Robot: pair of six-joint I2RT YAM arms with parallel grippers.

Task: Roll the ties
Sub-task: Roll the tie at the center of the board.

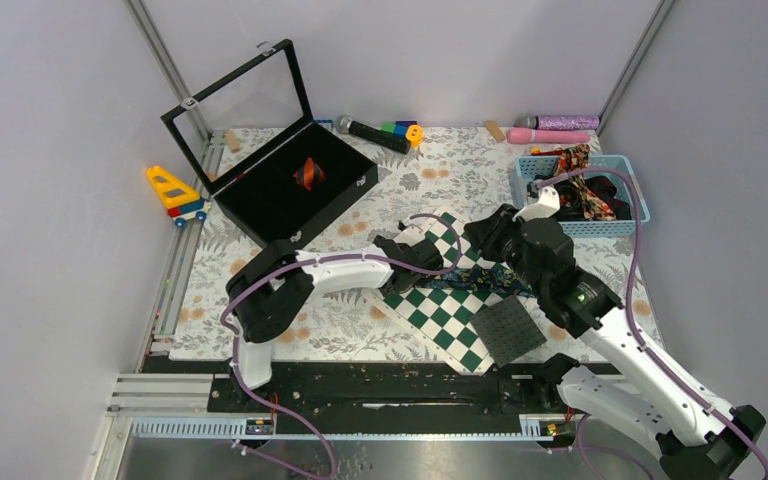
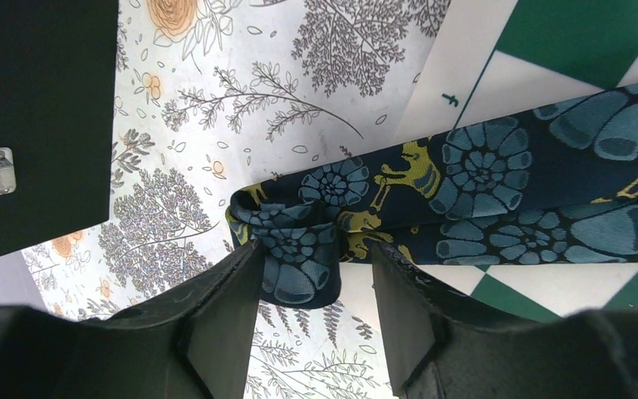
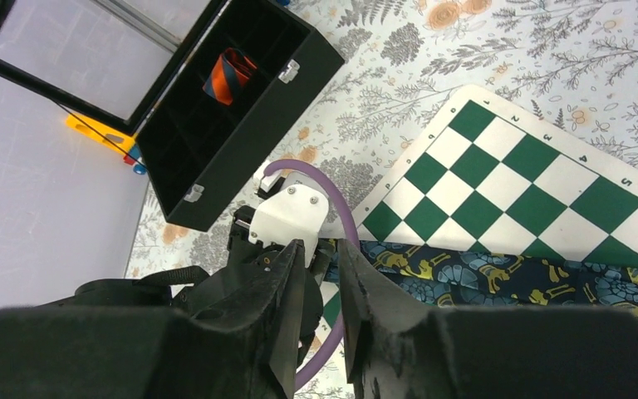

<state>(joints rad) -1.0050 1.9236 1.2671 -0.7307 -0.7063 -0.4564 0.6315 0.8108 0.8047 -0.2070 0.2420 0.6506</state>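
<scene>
**Robotics laboratory test cell.** The workspace is enclosed by plain grey panels (image 1: pixel 50 200) framed with aluminium posts (image 1: pixel 165 60). A left arm (image 1: pixel 330 270) and a right arm (image 1: pixel 620 340) are bolted to a black base rail (image 1: pixel 410 385). Unrelated props, such as a toy truck (image 1: pixel 175 193) and a microphone (image 1: pixel 372 133), are laid around a floral mat (image 1: pixel 440 170).

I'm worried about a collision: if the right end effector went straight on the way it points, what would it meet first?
Probably the left arm's white wrist housing, directly ahead of the right end effector, with its purple cable alongside; depth is unclear.
</scene>
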